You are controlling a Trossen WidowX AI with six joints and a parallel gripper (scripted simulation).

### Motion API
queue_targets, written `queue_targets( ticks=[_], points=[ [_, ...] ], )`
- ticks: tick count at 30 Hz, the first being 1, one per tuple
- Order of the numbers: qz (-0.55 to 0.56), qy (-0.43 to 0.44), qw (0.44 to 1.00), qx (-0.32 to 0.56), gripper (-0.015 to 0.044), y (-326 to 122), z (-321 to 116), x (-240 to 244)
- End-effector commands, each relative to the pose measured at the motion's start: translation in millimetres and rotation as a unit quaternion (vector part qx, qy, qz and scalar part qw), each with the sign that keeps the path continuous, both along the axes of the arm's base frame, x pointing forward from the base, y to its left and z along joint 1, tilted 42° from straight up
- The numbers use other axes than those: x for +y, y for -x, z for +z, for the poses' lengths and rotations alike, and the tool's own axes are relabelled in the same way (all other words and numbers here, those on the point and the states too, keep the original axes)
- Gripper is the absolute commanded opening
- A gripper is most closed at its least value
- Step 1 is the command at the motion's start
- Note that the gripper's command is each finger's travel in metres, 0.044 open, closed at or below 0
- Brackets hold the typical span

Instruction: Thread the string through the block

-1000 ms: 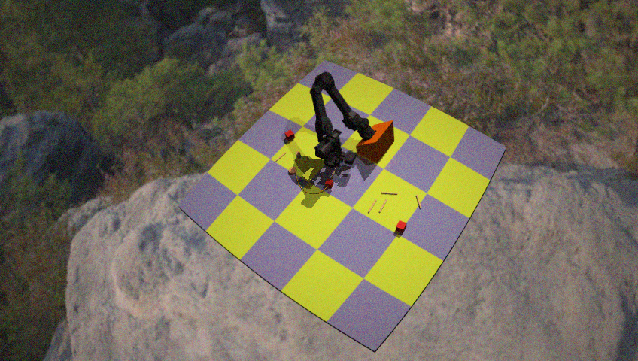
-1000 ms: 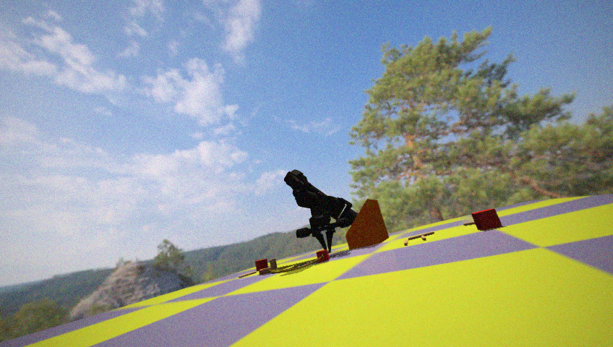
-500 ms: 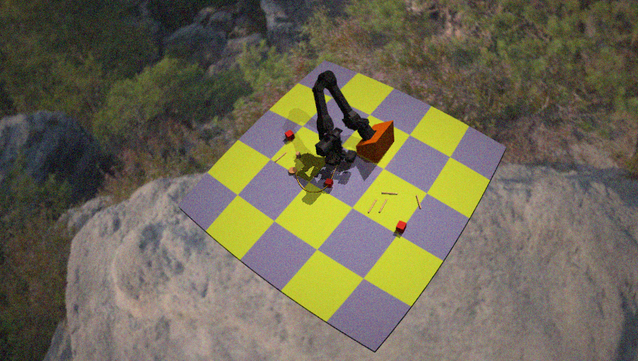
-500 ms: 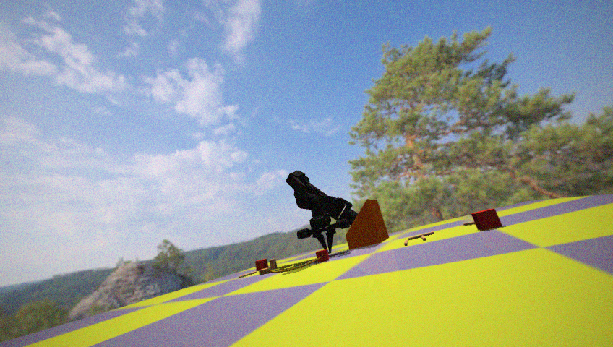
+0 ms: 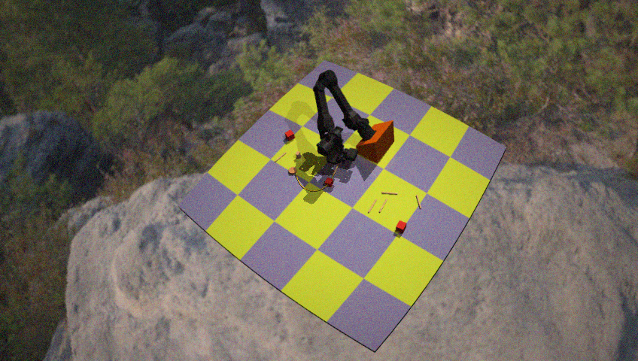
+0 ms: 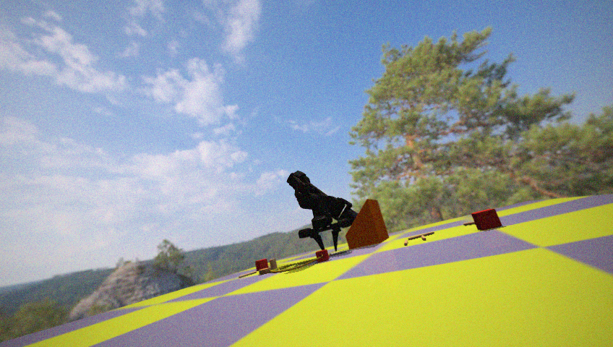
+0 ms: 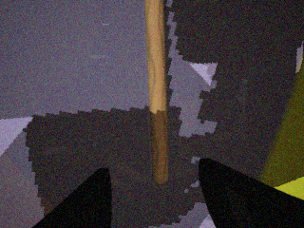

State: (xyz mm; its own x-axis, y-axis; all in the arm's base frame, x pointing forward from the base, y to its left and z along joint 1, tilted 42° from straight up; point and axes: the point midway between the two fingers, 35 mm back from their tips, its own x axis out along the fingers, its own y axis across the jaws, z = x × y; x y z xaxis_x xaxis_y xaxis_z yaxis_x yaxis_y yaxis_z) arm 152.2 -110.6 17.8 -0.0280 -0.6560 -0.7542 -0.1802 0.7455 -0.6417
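Wrist view shows the gripper (image 5: 342, 162) (image 6: 328, 250) (image 7: 155, 173) pointing down, its fingers parted, and a wooden stick (image 7: 157, 71) lying between and beyond their tips, seemingly untouched.

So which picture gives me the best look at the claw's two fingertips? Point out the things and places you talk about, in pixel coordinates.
The wrist view: both fingertips (image 6: 329, 250) loom large, spread apart. The exterior view shows them small, in dark outline; in the top view, I can't make them out.

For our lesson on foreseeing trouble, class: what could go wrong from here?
The hand stands open over the stick, so closing off-centre might nudge it away. A red cube sits close to the string, which could snag on it when pulled.
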Motion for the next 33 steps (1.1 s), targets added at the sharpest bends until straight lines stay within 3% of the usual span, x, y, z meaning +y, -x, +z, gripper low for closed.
queue_targets(
  ticks=[1,5,11,20,33],
  points=[
    [0.003,-0.004,1.000,-0.011,0.0210,-10.5,22.1,20.5],
    [0.003,0.000,1.000,-0.011,0.0210,-9.2,53.4,45.5],
    [0.003,0.000,1.000,-0.011,0.0210,-8.9,55.0,46.6],
    [0.006,0.001,1.000,-0.010,0.0440,-11.3,65.1,56.5],
    [0.008,0.004,1.000,-0.010,0.0440,-11.5,69.5,59.7]
  ],
)
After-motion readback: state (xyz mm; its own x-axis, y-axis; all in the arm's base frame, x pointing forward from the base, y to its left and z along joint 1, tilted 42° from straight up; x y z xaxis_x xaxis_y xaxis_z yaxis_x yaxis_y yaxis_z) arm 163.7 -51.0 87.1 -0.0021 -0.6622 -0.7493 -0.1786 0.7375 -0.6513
